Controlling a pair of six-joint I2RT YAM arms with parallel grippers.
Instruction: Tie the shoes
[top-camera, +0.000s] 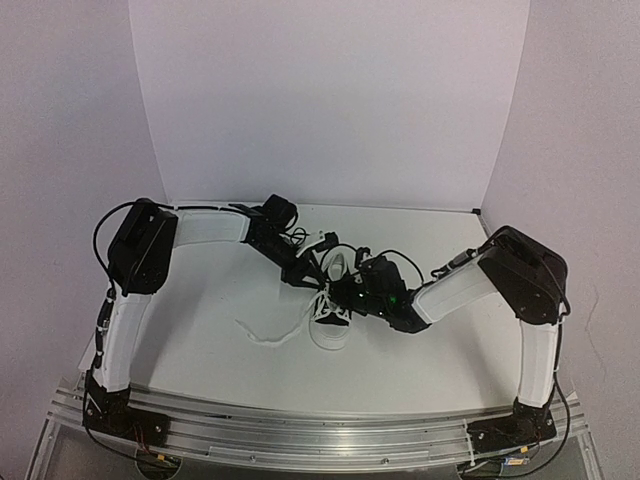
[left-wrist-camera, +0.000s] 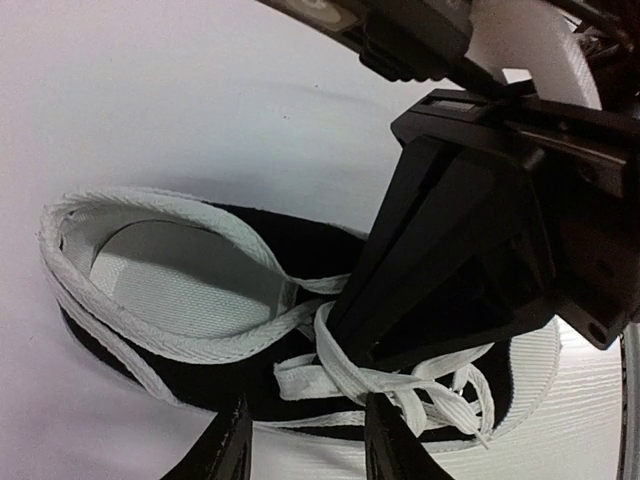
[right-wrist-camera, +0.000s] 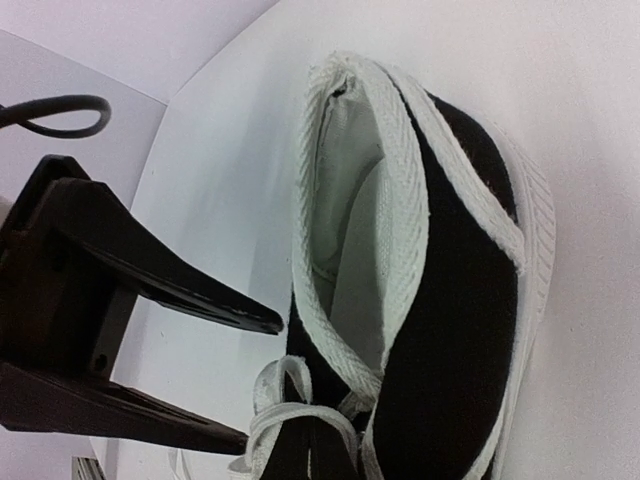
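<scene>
Black sneaker (top-camera: 330, 318) sits mid-counter (top-camera: 200, 330), toe toward the arm bases, right gripper (left-wrist-camera: 338, 325) closed with its tip at the white laces (left-wrist-camera: 400, 385) crossing, probably pinning it, while left gripper (left-wrist-camera: 306, 410) stands open alongside, likely ready to take a lace.

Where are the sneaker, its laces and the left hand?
sneaker (right-wrist-camera: 450, 300), right wrist view, black canvas side
laces (left-wrist-camera: 310, 375), left wrist view, crossed strands
left hand (right-wrist-camera: 262, 382), right wrist view, between its open fingertips

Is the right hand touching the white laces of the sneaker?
Touching. The left wrist view shows the shut right hand pressed onto the laces, with no gap.
</scene>
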